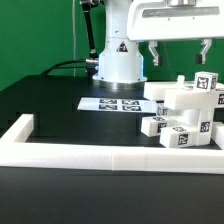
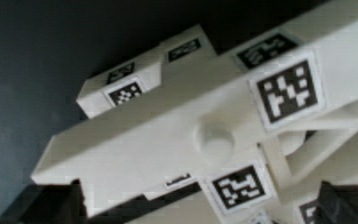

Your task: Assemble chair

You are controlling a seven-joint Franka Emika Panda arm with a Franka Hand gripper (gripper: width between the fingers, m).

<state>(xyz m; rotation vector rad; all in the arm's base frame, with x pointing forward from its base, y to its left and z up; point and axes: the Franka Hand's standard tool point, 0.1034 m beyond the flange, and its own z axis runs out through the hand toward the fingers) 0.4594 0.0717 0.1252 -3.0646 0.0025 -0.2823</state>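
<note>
The chair parts (image 1: 188, 104) are chunky white blocks with black-and-white tags, clustered at the exterior view's right on the black table. Only the white border rail lies in front of the cluster. My gripper (image 1: 176, 58) hangs open just above the cluster and touches nothing. In the wrist view the white parts (image 2: 158, 135) fill the picture close below, showing several tags. My gripper (image 2: 194, 214) is open there, and a dark finger (image 2: 48, 205) stands to each side of the parts.
The marker board (image 1: 114, 103) lies flat on the table in front of the robot base (image 1: 118, 62). A long white border rail (image 1: 100, 157) runs along the front and turns back at the exterior view's left (image 1: 20, 128).
</note>
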